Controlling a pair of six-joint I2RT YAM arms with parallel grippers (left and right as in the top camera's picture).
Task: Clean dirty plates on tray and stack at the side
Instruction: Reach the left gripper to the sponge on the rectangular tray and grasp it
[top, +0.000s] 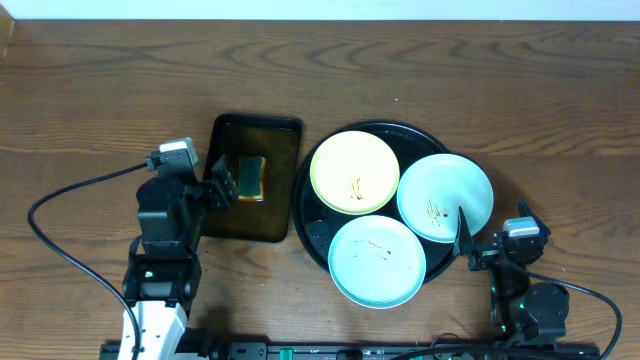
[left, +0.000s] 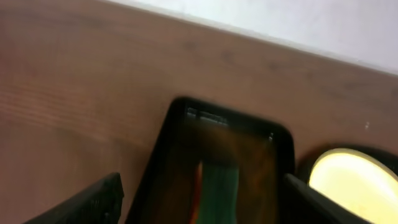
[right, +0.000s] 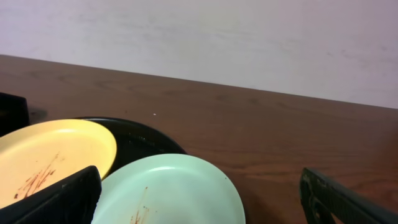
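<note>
Plates fill the overhead view: a yellow plate (top: 355, 172), a mint plate (top: 445, 197) and a light blue plate (top: 377, 260) lie close together on the round black tray (top: 302, 215), each marked with thin brown streaks. The mint one reaches past the tray's right rim and the light blue one past its near rim. Just to the left on the wooden table (top: 100, 100) sits a dark rectangular tray (top: 270, 135) with a yellow-and-green sponge (top: 252, 178) in it. The left gripper (top: 222, 185) is over that tray's left side, just beside the sponge. The right gripper (top: 468, 243) is at the mint plate's near right edge, one finger over the plate.

The left wrist view is blurred. Its two fingers stand wide apart at the bottom corners, with the sponge between them and lower down and nothing gripped. Part of the yellow plate shows at the right.

In the right wrist view the fingers are spread wide and hold nothing. The mint plate lies between them, and the yellow plate is at left, on the black tray.
</note>
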